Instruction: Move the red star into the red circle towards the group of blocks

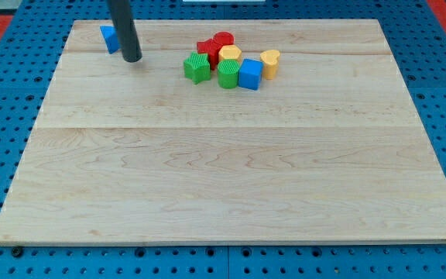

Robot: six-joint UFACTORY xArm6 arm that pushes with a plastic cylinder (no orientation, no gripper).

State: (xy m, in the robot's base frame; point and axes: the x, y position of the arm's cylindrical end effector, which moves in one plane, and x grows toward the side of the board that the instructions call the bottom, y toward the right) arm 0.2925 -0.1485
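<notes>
The red star lies at the upper left of a group of blocks near the view's top. It touches the red circle, which lies just to its upper right. My tip stands on the board well to the left of the group, about a hundred pixels from the red star. A blue block lies just up and left of the tip, partly hidden behind the rod.
The group also holds a yellow block, a green block at its left, a second green block, a blue cube and a yellow heart. The wooden board lies on a blue pegboard.
</notes>
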